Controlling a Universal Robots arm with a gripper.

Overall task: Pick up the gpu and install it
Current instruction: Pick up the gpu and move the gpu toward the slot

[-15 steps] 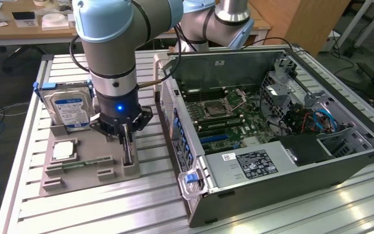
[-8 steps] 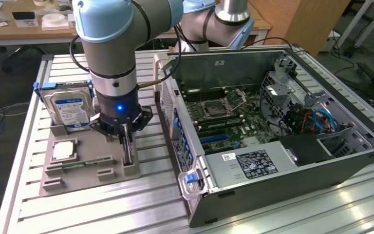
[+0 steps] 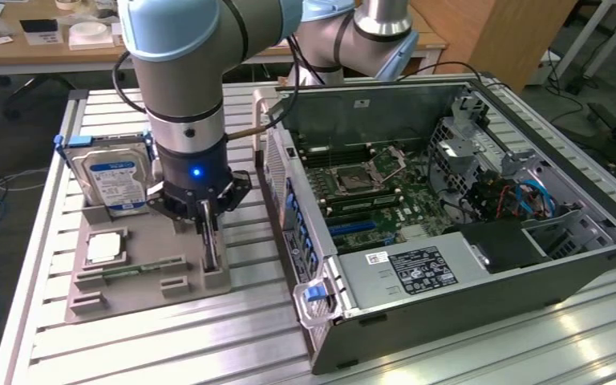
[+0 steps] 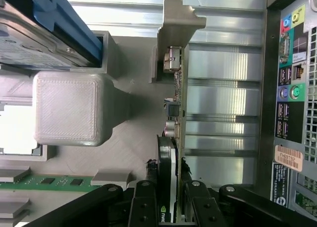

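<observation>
The gpu point(image 3: 211, 250) is a thin dark card standing on its edge in a slot along the grey tray point(image 3: 147, 241), on the side nearest the computer case. My gripper point(image 3: 204, 215) points straight down over it. In the wrist view the gpu point(image 4: 171, 152) runs edge-on between my two black fingers point(image 4: 147, 202), which press against both of its faces. My gripper point(image 4: 170, 187) is shut on it. Its pale bracket end point(image 4: 174, 58) rests in a grey holder post point(image 4: 181, 19). The card still sits in the tray.
A silver hard drive point(image 3: 115, 180) with a blue-white label stands at the tray's far end. A square processor chip point(image 3: 105, 247) and a memory stick point(image 3: 126, 273) lie in the tray. The open computer case point(image 3: 447, 200) with its motherboard point(image 3: 367, 192) lies at the exterior view's right.
</observation>
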